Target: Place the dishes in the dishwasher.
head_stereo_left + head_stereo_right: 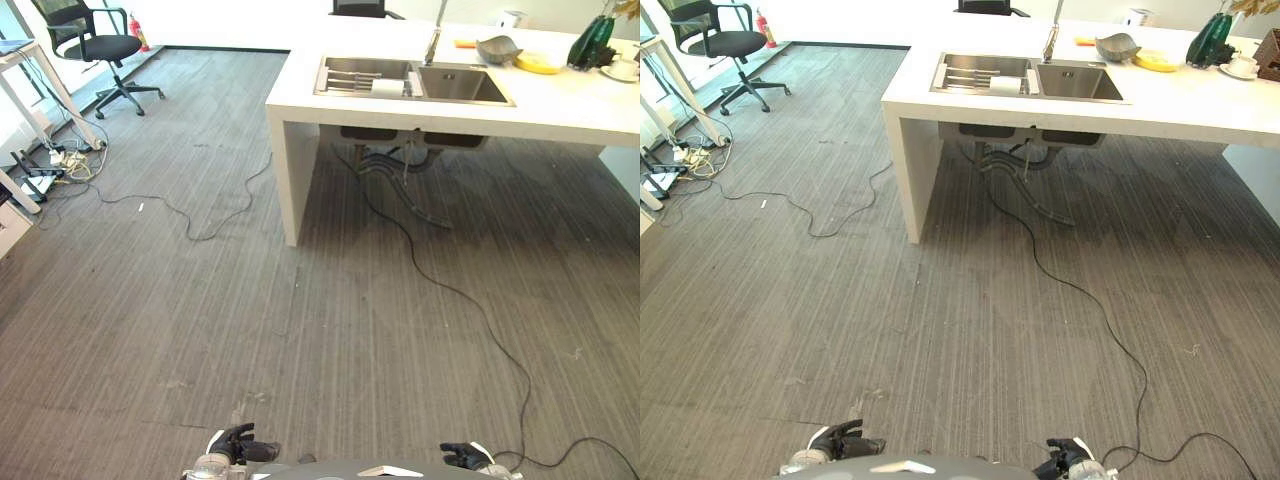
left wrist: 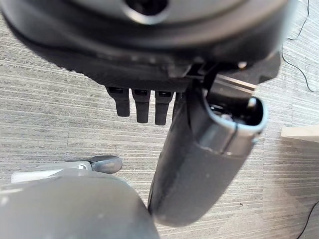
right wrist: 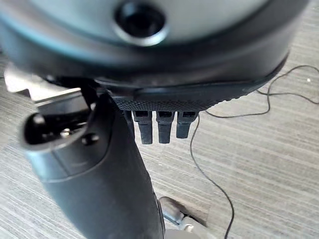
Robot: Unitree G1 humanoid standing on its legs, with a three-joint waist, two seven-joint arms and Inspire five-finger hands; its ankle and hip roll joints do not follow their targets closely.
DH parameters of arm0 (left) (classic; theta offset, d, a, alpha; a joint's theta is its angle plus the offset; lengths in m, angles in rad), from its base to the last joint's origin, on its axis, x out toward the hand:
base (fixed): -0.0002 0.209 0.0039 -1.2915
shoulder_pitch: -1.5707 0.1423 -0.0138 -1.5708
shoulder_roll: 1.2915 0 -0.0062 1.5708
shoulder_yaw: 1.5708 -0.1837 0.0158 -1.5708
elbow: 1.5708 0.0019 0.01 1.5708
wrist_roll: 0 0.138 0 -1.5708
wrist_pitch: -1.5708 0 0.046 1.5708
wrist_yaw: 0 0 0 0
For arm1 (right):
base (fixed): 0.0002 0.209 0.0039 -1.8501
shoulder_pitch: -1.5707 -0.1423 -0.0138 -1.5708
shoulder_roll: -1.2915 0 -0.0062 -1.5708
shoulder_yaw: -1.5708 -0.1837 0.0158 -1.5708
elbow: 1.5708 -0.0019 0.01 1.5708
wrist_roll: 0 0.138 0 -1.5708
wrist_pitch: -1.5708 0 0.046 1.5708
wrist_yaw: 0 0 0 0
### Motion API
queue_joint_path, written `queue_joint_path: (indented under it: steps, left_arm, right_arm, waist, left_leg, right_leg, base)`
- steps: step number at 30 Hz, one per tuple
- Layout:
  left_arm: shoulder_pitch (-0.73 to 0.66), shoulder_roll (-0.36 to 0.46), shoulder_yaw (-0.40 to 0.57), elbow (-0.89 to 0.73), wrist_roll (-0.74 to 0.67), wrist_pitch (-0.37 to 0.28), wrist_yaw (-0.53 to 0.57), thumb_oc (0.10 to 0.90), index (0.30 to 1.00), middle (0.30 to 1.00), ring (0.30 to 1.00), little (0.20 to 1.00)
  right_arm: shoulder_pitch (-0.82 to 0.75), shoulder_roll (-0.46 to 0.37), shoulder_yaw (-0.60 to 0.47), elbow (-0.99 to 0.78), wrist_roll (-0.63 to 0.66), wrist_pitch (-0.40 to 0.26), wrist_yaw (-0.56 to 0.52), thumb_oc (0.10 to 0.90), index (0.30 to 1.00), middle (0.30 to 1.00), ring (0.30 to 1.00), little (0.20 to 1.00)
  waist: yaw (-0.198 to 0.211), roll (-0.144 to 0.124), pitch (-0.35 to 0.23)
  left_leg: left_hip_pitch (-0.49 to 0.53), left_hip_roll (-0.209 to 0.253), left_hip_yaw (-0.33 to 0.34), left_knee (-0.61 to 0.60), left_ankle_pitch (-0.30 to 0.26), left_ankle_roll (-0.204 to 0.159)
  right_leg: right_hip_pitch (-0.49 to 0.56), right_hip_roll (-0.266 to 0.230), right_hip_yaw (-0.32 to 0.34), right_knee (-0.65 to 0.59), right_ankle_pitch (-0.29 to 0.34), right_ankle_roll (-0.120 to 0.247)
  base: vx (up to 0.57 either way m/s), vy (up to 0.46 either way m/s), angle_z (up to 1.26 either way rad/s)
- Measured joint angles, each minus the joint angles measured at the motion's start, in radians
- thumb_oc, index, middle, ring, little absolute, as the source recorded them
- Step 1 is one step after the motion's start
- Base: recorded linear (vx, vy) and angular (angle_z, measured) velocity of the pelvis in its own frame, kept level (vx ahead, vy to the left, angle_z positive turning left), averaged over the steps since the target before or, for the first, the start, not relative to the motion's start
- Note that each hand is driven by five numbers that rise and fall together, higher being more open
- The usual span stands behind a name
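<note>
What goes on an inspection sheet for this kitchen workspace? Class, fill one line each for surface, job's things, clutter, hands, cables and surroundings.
Surface: white counter with a double sink and a tap, far across the grey carpet.
Job's things: grey bowl and yellow dish beside the sink; cup on a saucer at the counter's right end.
Clutter: green bottle on the counter.
Hands: left hand and right hand low, holding nothing, fingers relaxed.
Cables: black cable runs from under the sink across the carpet; another leads to a power strip.
Surroundings: black office chair, red fire extinguisher.
</note>
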Motion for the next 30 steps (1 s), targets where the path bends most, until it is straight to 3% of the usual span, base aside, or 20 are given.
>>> queue_joint_path:
  steps: [6,25,27,28,30]
  left_arm:
    - [0.003,-0.003,-0.002,-0.001,-0.001,-0.009,0.025,0.800,0.900,0.900,0.900,0.900]
    - [0.010,-0.013,0.022,0.041,-0.019,-0.022,0.038,0.800,0.900,0.900,0.900,0.900]
    - [0.006,-0.008,0.045,0.064,-0.036,-0.023,0.036,0.800,0.900,0.900,0.900,0.900]
    - [-0.015,-0.001,0.046,0.068,-0.050,-0.025,0.038,0.800,0.900,0.900,0.900,0.900]
    - [-0.042,-0.002,0.080,0.079,-0.077,-0.030,0.037,0.800,0.900,0.900,0.900,0.900]
  right_arm:
    - [0.000,0.023,-0.027,-0.008,0.096,-0.025,-0.021,0.800,0.900,0.900,0.900,0.900]
    - [0.000,0.033,-0.026,0.003,0.172,-0.025,-0.023,0.800,0.900,0.900,0.900,0.900]
    - [-0.008,0.036,-0.025,0.007,0.173,-0.025,-0.011,0.800,0.900,0.900,0.900,0.900]
    - [-0.015,0.042,-0.025,0.012,0.174,-0.026,-0.009,0.800,0.900,0.900,0.900,0.900]
    - [-0.026,0.037,-0.026,0.021,0.174,-0.028,-0.010,0.800,0.900,0.900,0.900,0.900]
  waist:
    - [-0.004,0.003,0.000]
    - [-0.018,0.007,-0.020]
    - [-0.011,0.003,-0.020]
    - [-0.009,-0.024,-0.020]
    - [0.007,-0.041,-0.001]
  left_leg:
    - [0.004,0.000,0.004,0.001,0.001,0.001]
    - [0.008,0.009,0.028,0.002,-0.001,-0.001]
    - [-0.049,0.013,0.034,0.076,-0.019,-0.033]
    - [-0.090,0.005,0.039,0.134,-0.024,-0.049]
    - [-0.196,-0.002,0.030,0.321,-0.043,-0.112]
  right_leg:
    - [-0.002,0.000,0.003,0.000,0.003,-0.001]
    - [-0.008,0.009,0.025,-0.003,0.003,-0.006]
    - [-0.033,0.012,0.031,-0.001,-0.008,-0.012]
    - [-0.044,-0.007,0.033,-0.004,0.001,-0.024]
    - [-0.051,-0.026,0.022,-0.005,0.018,-0.039]
  base:
    - [0.00,0.000,0.00]
    - [0.03,-0.055,-0.04]
    - [-0.06,-0.123,-0.06]
    - [0.01,-0.131,-0.10]
    - [0.06,-0.086,0.04]
